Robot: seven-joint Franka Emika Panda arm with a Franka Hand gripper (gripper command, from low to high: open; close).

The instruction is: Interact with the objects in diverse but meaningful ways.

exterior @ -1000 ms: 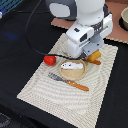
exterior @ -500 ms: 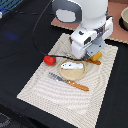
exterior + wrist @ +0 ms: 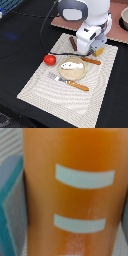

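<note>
My gripper [image 3: 96, 49] is down over the yellow-orange bread block [image 3: 99, 51] at the far right of the mat. In the wrist view the block [image 3: 75, 193], orange with white stripes, fills the picture and touches a finger [image 3: 10, 203] on each side, so the gripper is shut on it. A red tomato [image 3: 49, 59] lies at the mat's left edge in the exterior view. The tan plate [image 3: 75, 75] carries the white fish piece [image 3: 71, 65]. An orange-handled fork [image 3: 69, 81] lies in front of the plate, the knife [image 3: 91, 61] beyond it. The sausage stick [image 3: 73, 43] lies at the mat's far edge.
Everything sits on a striped beige mat [image 3: 45, 92] on a black table. A brown board [image 3: 117, 27] with a bowl [image 3: 123, 19] on it is at the back, on the exterior view's right. A black cable [image 3: 47, 22] runs across the back.
The arm has moved only a little and is still over the bread block. The plate, tomato, fork and knife have stayed put.
</note>
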